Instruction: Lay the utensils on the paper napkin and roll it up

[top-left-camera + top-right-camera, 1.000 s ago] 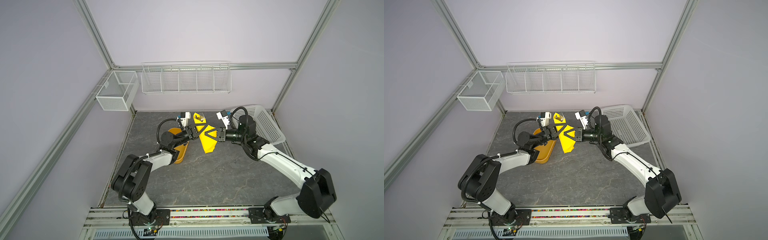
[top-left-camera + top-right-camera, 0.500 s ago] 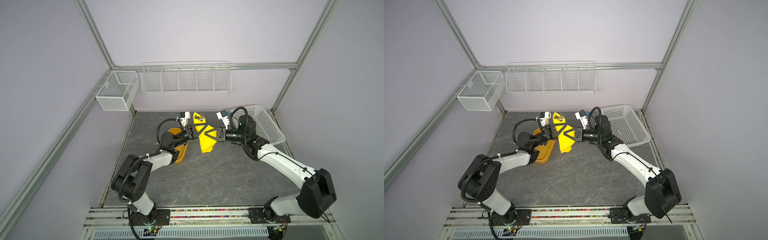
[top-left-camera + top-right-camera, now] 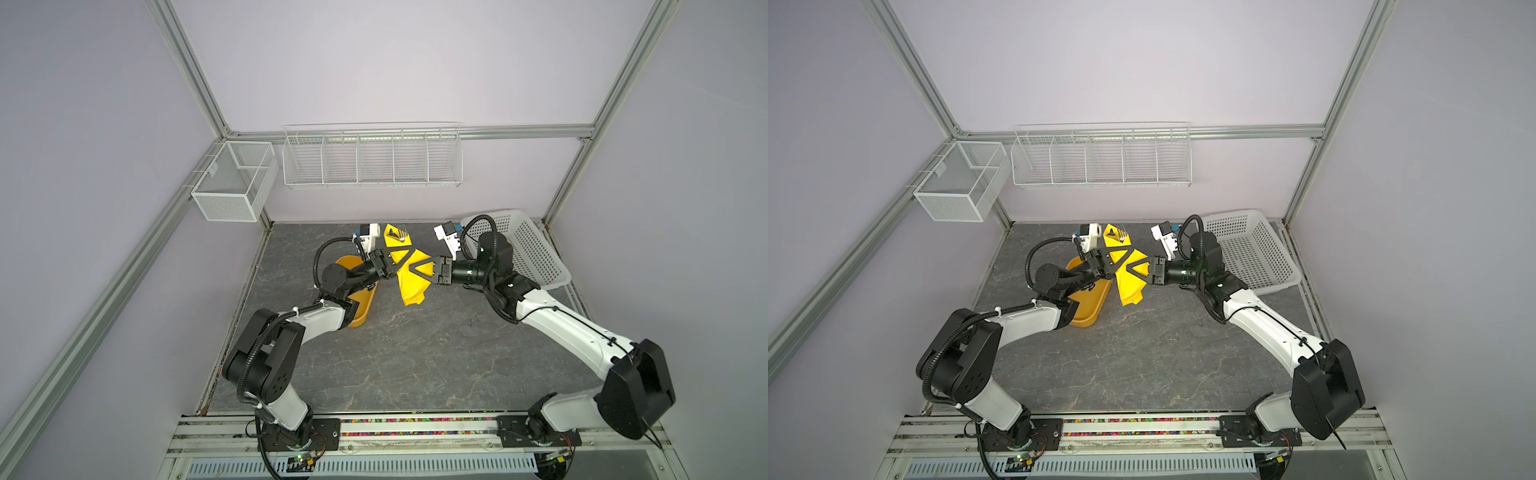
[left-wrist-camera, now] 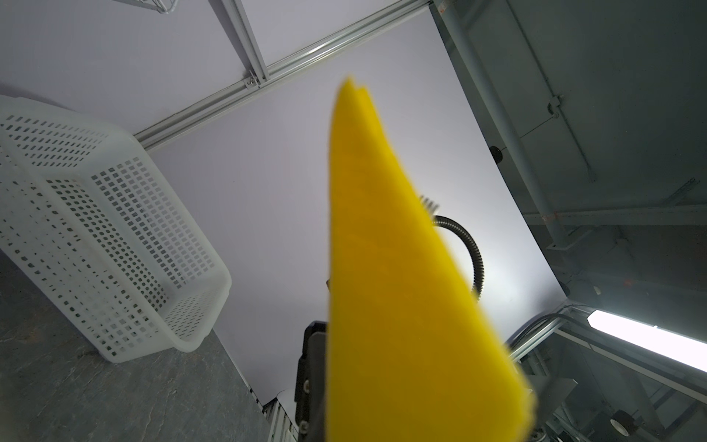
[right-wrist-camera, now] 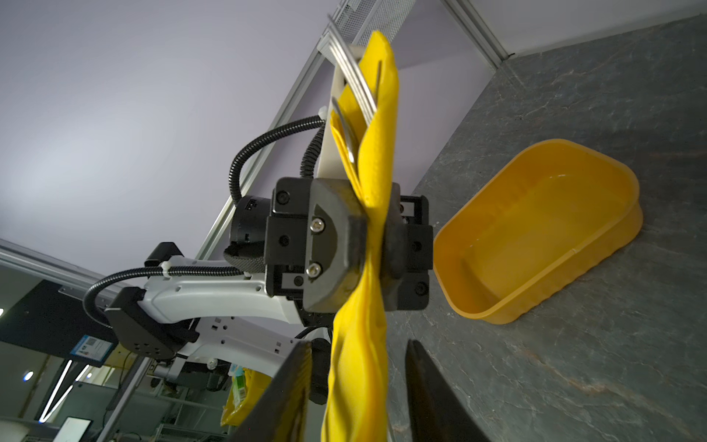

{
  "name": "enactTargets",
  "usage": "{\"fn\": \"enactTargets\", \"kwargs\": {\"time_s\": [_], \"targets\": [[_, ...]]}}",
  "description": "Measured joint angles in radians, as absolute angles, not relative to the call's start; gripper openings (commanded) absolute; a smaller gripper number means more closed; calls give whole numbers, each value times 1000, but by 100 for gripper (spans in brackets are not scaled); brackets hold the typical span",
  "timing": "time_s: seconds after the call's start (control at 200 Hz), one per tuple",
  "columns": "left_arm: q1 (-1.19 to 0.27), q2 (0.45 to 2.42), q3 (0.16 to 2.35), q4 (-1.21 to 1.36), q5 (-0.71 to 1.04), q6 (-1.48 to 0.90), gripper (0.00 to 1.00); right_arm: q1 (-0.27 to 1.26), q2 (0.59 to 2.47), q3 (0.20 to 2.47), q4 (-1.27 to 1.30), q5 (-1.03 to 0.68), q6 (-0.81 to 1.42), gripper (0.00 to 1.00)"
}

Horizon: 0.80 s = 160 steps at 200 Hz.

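Observation:
The yellow paper napkin [image 3: 409, 284] [image 3: 1128, 289] hangs rolled and twisted in the air above the table, between both arms. The utensils are wrapped in it; fork tines [image 3: 401, 239] [image 4: 430, 203] and a spoon's edge [image 5: 344, 130] stick out of its upper end. My left gripper [image 3: 405, 254] [image 5: 367, 245] is shut on the napkin roll at mid-length. My right gripper [image 3: 409, 269] [image 5: 359, 394] is open, one finger on each side of the roll's lower part without pinching it. In the left wrist view the napkin [image 4: 382, 268] hides most of the jaws.
A rigid yellow tub [image 3: 361, 299] [image 5: 535, 229] sits on the grey table under the left arm. A white perforated basket [image 3: 528, 249] [image 4: 95, 210] stands at the back right. A wire rack [image 3: 372, 160] and a mesh box [image 3: 232, 187] hang on the walls.
My right gripper has opened and let go of the napkin roll. My left gripper has closed tight on it. The roll stays at about the same height.

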State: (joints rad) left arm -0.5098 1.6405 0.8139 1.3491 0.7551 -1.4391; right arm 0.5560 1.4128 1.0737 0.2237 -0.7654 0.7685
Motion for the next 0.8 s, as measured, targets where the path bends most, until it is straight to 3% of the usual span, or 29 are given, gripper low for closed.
{"fn": "enactTargets", "kwargs": {"time_s": [0.215, 0.47, 0.625, 0.8], "targets": [[-510, 1641, 814, 1349, 752, -1446, 2, 560, 1413, 1066, 229, -788, 770, 55], [-510, 1641, 814, 1349, 748, -1449, 4, 570, 1417, 1065, 235, -802, 768, 22], [-510, 1641, 814, 1356, 748, -1455, 15, 569, 1417, 1065, 234, -797, 769, 13], [-510, 1644, 813, 1361, 751, -1463, 39, 569, 1417, 1064, 238, -796, 775, 12]]}}
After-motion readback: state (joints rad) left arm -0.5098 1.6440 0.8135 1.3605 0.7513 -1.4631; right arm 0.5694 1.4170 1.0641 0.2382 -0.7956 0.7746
